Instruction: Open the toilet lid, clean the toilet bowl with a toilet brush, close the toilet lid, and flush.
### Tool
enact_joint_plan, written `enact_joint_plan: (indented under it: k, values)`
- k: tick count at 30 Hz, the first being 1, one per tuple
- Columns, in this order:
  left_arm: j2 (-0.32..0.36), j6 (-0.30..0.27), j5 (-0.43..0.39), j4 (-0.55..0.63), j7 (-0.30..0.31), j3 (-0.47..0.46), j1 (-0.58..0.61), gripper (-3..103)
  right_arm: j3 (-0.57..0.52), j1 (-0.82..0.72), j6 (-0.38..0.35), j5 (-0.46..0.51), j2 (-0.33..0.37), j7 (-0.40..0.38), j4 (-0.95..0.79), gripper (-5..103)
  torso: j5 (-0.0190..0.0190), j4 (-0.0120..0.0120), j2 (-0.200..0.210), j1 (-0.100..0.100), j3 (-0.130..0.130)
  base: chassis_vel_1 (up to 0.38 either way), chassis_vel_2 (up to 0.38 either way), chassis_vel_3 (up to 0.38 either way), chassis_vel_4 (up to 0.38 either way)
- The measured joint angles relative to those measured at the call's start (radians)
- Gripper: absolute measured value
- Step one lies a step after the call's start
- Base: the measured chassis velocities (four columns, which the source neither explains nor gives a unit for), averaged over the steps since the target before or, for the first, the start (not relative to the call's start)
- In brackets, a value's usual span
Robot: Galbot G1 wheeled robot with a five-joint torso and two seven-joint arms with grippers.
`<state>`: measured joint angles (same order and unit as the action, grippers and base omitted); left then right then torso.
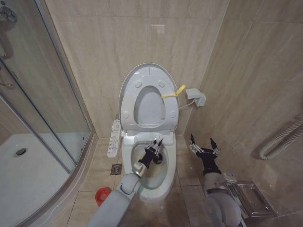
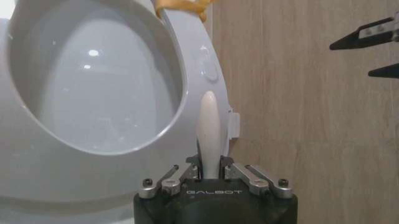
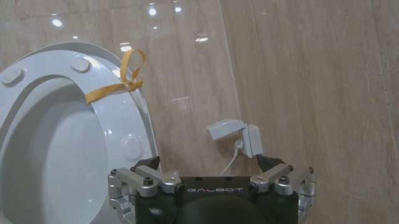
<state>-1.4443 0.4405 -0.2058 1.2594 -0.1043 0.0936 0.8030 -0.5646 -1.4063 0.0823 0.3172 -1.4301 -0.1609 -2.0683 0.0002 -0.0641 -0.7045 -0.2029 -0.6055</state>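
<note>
While clamped in left hand (image 1: 157, 143), toilet brush (image 2: 209, 135) handle lengthwise toward raised toilet lid (image 1: 149, 75); right hand (image 1: 203, 143) apart.

- Even, soft indoor lighting was recorded; no hard shadows were noted.
- Bright ceiling-lamp reflections were observed on the glossy wall tiles (image 3: 187, 9).
- A small highlight was seen on the toilet lid (image 2: 93, 52).
- Slight softness was noted in the wrist views.
</note>
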Motion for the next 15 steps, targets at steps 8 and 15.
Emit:
enact_joint_plan:
  k: [8,15]
  values:
    - [-0.063,0.011,-0.044,-0.101,0.000,0.012,-0.031,19,0.000,0.000,0.000,0.000,0.000,0.000,0.000,100,-0.0001,0.0001,0.000,0.000,0.000,0.000,0.000,0.000,0.000]
    - [-0.085,0.015,-0.044,-0.082,-0.004,0.006,-0.056,19,0.000,0.000,0.000,0.000,0.000,0.000,0.000,100,-0.0002,-0.0002,0.000,0.000,0.000,0.000,0.000,0.000,0.000]
